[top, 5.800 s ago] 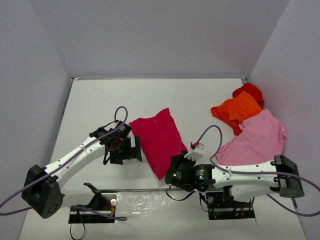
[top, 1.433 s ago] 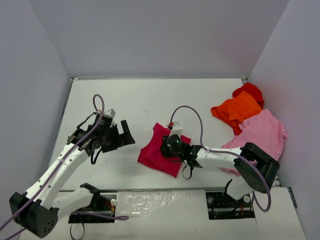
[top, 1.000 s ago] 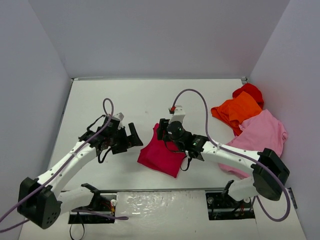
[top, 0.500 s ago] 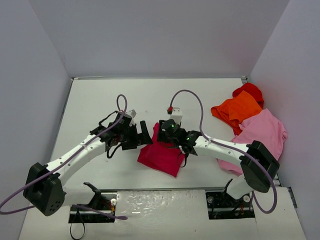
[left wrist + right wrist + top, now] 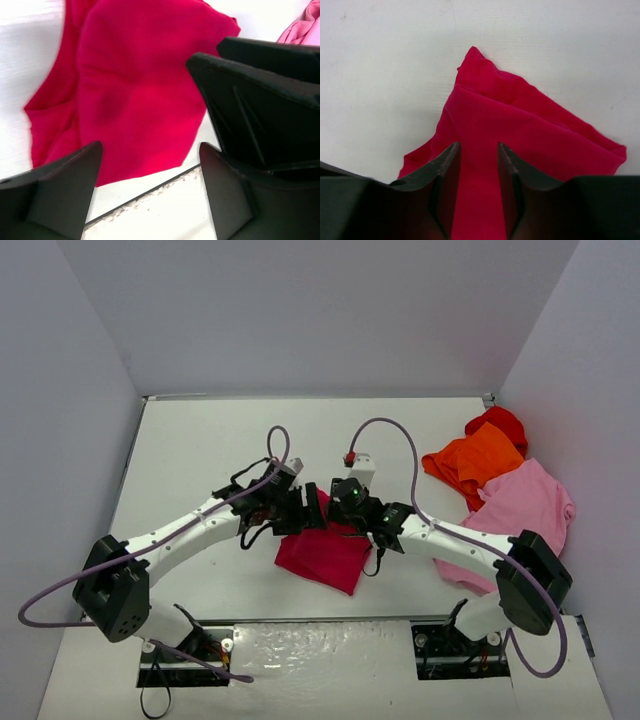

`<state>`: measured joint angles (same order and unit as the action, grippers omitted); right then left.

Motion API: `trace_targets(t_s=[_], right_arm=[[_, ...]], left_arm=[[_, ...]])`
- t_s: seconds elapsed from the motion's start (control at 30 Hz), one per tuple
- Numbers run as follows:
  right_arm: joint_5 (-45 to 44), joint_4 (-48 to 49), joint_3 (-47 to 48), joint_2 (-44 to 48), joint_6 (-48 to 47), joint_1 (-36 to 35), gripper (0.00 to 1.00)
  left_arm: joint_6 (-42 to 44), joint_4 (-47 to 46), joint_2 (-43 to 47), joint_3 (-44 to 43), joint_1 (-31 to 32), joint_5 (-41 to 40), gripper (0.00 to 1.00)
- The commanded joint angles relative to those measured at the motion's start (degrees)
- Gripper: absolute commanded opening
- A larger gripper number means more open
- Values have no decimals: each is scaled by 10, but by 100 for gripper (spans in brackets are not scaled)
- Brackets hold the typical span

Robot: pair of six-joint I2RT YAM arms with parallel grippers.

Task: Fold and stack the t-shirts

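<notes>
- We see a white table, matte and plain, boxed in by a pale grey back wall and two pale side walls that close its left and right edges.
- Along the near edge the matte board ends at a thin dark line. Past it lies a shinier, speckled strip where the arm mounts sit.
- The crimson shirt lies near the middle of the table, a little towards the near edge. It is bunched into a rough, partly folded wedge with one corner pointing away from the arms.
- The left claw is at the shirt's far left side. Its jaws stand wide, and we see cloth and bare table between them, with nothing held.
- The right claw sits over the shirt's far corner, close beside the left one. Its jaws stand narrow with a strip of crimson cloth showing in the gap. We cannot tell whether they pinch it or only hover on it.
- The other shirts lie heaped against the right wall, well apart from the crimson one.
- In that heap the bright red shirt is farthest back and the orange shirt overlaps it.
- The light pink shirt is spread nearest to us, under the right arm.
- Purple cables loop above both arms.
</notes>
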<state>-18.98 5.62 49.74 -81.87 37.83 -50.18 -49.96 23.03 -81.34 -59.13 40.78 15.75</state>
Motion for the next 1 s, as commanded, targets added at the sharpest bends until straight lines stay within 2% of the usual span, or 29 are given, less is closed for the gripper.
trace_targets(t_s=[0.0,0.1,0.17,0.33,0.6,0.97], right_arm=[[-48,23,-24,70,-13,-2,20],[-27,27,-31,75,-19,36,0],[13,30,-23,56,-31,61,0],[79,54,9,-14,-58,74,0],[160,109,52,-120,-60,77,0],[129,87,90,-134,-94,79,0]], left_arm=[[-14,-63,-1,-39,39,6,49],[-36,-92,7,7,48,3,13],[-55,-114,18,40,50,4,0],[-79,-120,39,81,52,-9,0],[-73,-123,38,98,52,-35,0],[-87,-148,23,136,52,-36,0]])
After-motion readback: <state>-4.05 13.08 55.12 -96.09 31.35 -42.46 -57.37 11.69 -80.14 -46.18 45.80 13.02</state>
